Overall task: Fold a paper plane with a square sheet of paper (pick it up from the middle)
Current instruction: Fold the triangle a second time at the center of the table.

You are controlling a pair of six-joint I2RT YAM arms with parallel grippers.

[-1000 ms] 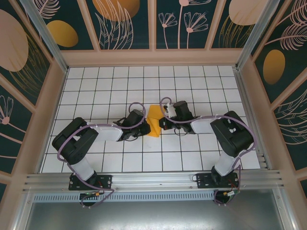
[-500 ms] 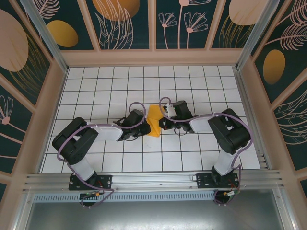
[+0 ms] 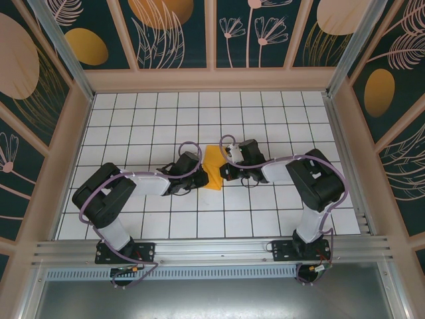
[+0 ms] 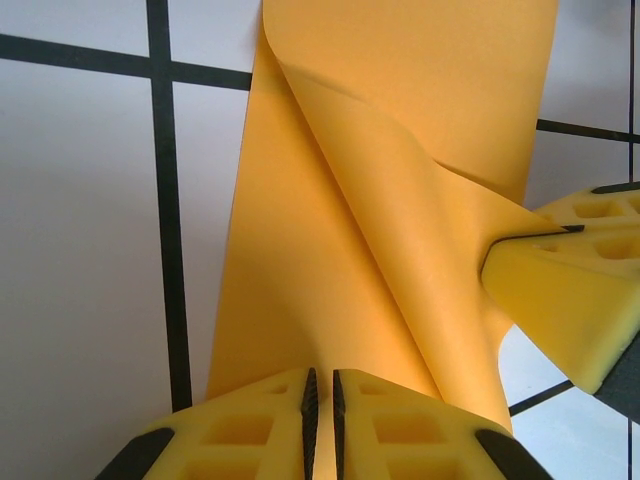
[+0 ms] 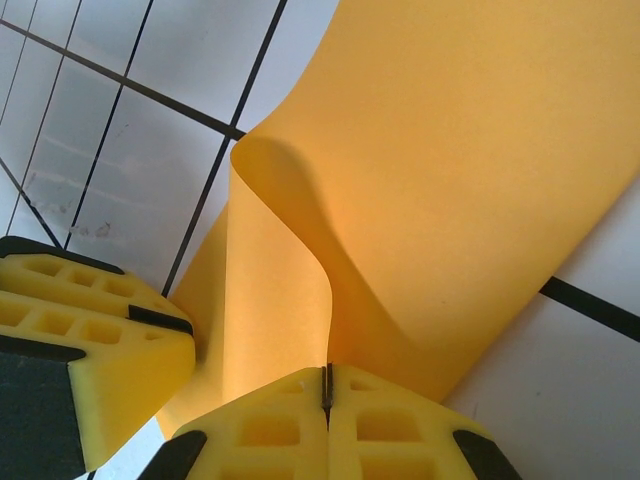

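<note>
**Sheet (image 3: pixel 213 166) pinched by the right tool only**

Orange-yellow paper, plain and unmarked. It is not lying flat: one layer lifts and curls over the rest. The white tiled surface (image 3: pixel 265 119) with dark grid lines lies under the sheet, and its middle tiles are the ones beneath it.

Left tool (image 3: pixel 199 177) is at the sheet's left edge. In the left wrist view, the left tool (image 4: pixel 321 385) has its jaws slightly open at the near edge of the sheet (image 4: pixel 370 200), with paper visible in the gap. A long slanted fold runs away from those jaws.

Right tool (image 3: pixel 225 171) is at the sheet's right edge. In the right wrist view, the right tool (image 5: pixel 327 385) has its jaws clamped on the sheet (image 5: pixel 450 180), with a thin sliver of paper between them. A soft S-curl rises just above the grip.

In the left wrist view, the right tool (image 4: pixel 570 290) touches the raised fold. In the right wrist view, the left tool (image 5: pixel 100 330) sits against the sheet's lower corner.
</note>
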